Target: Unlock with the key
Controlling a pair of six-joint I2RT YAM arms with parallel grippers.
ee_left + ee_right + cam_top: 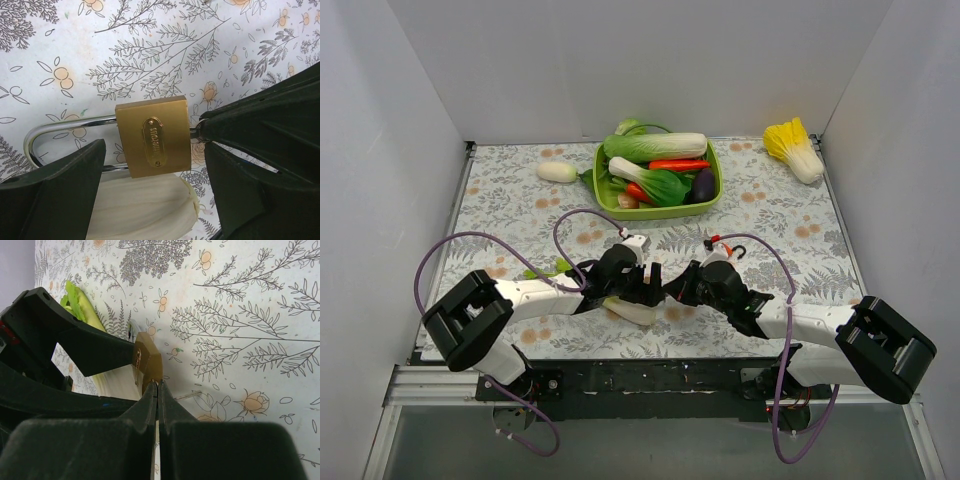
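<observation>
The brass padlock [152, 142] is held up over a white vegetable stalk [145, 207], its silver shackle [35, 142] pointing left. My left gripper [155, 150] is open; its jaws stand on either side of the lock's body with a small gap on each side. My right gripper [158, 384] is shut, its tips pressed against the lock's bottom end [150, 362]. Only a sliver of the key's metal [199, 133] shows there; the rest is hidden. In the top view both grippers, left [645, 283] and right [672, 287], meet and hide the lock.
A green tray [713, 195] of toy vegetables stands at the back centre. A white radish [557, 171] lies to its left and a yellow cabbage [795, 150] in the back right corner. A small red and black piece [728, 246] sits by the right wrist. White walls enclose the table.
</observation>
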